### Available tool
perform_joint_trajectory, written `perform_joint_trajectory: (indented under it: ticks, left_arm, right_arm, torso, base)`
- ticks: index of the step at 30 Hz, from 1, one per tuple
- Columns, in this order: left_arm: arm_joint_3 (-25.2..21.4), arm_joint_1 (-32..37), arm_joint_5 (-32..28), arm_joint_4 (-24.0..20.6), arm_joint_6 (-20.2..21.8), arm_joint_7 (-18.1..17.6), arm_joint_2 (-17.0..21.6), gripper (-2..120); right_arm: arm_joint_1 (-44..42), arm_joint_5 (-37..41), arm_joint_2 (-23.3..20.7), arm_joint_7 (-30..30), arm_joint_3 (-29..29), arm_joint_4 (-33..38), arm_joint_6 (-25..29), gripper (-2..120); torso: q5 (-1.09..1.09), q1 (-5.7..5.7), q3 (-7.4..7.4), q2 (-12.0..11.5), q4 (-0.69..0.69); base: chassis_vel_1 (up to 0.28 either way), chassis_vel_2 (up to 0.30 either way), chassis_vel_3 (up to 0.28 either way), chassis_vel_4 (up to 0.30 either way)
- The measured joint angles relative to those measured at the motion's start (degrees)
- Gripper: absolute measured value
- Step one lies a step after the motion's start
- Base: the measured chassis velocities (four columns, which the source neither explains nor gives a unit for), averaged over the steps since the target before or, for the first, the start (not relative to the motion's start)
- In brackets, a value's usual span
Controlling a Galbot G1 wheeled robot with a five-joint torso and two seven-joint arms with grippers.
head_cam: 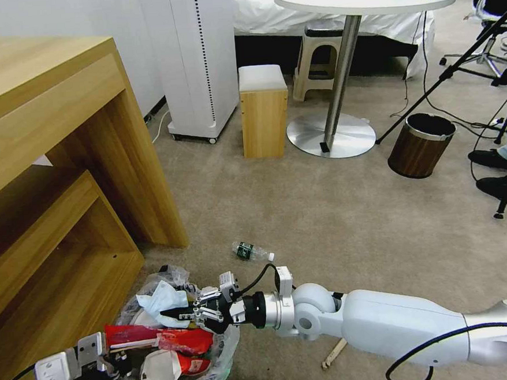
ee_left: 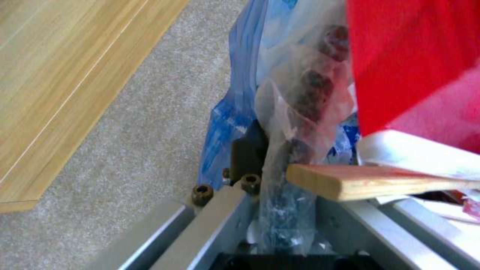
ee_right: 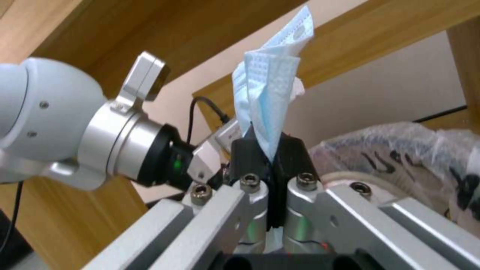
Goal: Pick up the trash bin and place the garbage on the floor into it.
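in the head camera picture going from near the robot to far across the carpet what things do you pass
Trash bin with the right tool over it → green-label bottle → small wooden stool → round white table.

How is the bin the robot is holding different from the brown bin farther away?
The trash bin wears a crinkly see-through bag; the brown bin shows a bare metal rim. The trash bin is heaped with litter; the brown bin looks dark inside. The left gripper holds the trash bin's rim; nothing touches the brown bin. Both are round.
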Motion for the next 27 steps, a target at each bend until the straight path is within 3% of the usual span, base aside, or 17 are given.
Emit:
perform_joint_trajectory:
  ticks: [7, 10, 11, 14, 16, 17, 27]
  left_arm:
    - [0.04, 0.38, 0.66, -0.16, 0.06, 0.04, -0.58, 0]
    - [-0.03, 0.51, 0.97, -0.19, 0.16, 0.09, -0.82, 0]
    - [-0.03, 0.51, 0.97, -0.19, 0.16, 0.09, -0.82, 0]
    - [0.3, 0.58, 1.69, -0.2, 0.32, 0.15, -1.35, 0]
    - [0.37, 0.59, 1.81, -0.22, 0.35, 0.18, -1.44, 0]
    - [0.48, 0.77, 2.3, -0.36, 0.47, 0.31, -1.85, 0]
    - [0.36, 1.56, 3.33, -0.83, 0.69, 0.5, -2.74, 0]
  right_arm:
    - [-1.4, -1.3, -0.61, 0.34, 0.57, -0.15, -0.07, 14]
    - [-2.06, -1.8, -1.14, -0.02, 1.03, 0.0, -0.31, 30]
    - [-2.06, -1.8, -1.14, -0.02, 1.03, 0.0, -0.31, 30]
    - [-2.67, -2.41, -1.4, 0.01, 1.45, 0.25, -0.57, 45]
    - [-2.73, -2.59, -1.45, 0.05, 1.49, 0.28, -0.62, 47]
    - [-2.79, -3.53, -1.63, 0.35, 1.52, 0.31, -0.63, 57]
    - [-2.07, -4.21, -1.55, 0.93, 2.84, 0.85, -0.63, 90]
  torso:
    - [0.0, 0.0, 0.0, 0.0, 0.0]
    - [0.0, 0.0, 0.0, 0.0, 0.0]
    - [0.0, 0.0, 0.0, 0.0, 0.0]
    - [0.0, 0.0, 0.0, 0.0, 0.0]
    - [0.0, 0.0, 0.0, 0.0, 0.0]
    - [0.0, 0.0, 0.0, 0.0, 0.0]
    - [0.0, 0.0, 0.0, 0.0, 0.0]
  base:
    - [0.0, 0.0, 0.0, 0.0]
    - [0.0, 0.0, 0.0, 0.0]
    - [0.0, 0.0, 0.0, 0.0]
    - [0.0, 0.0, 0.0, 0.0]
    - [0.0, 0.0, 0.0, 0.0]
    - [0.0, 0.0, 0.0, 0.0]
    - [0.0, 0.0, 0.0, 0.0]
